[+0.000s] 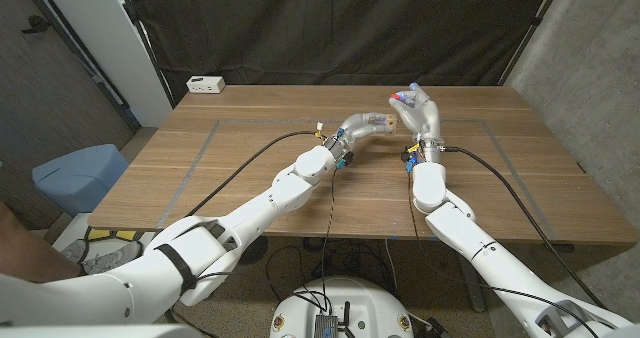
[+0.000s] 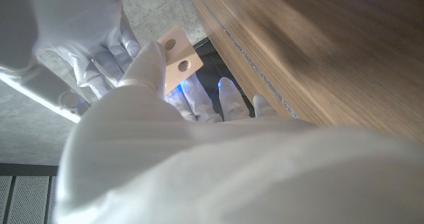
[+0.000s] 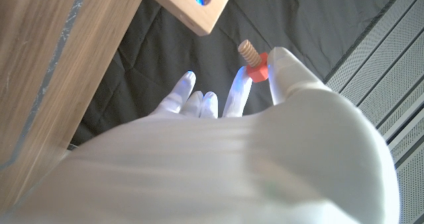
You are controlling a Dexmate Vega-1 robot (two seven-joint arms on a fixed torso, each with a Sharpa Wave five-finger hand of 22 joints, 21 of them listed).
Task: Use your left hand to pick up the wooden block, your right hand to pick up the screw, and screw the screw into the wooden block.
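Wooden tabletop (image 1: 250, 148) before a black curtain (image 1: 350, 28), both hands raised over its far middle.

The wooden block (image 2: 177, 57), pale and drilled with holes, is pinched in the left hand (image 1: 366, 126) above the tabletop, a little short of the far edge. Close beside it, apart, the screw (image 3: 251, 59), with a red head and tan threaded shank, sits between a finger and thumb of the right hand (image 1: 418, 111), its shank pointing toward the block, the other fingers spread. A white box (image 1: 206, 83) lies at the far left corner. A blue bin (image 1: 80, 173) stands on the floor off the left edge.
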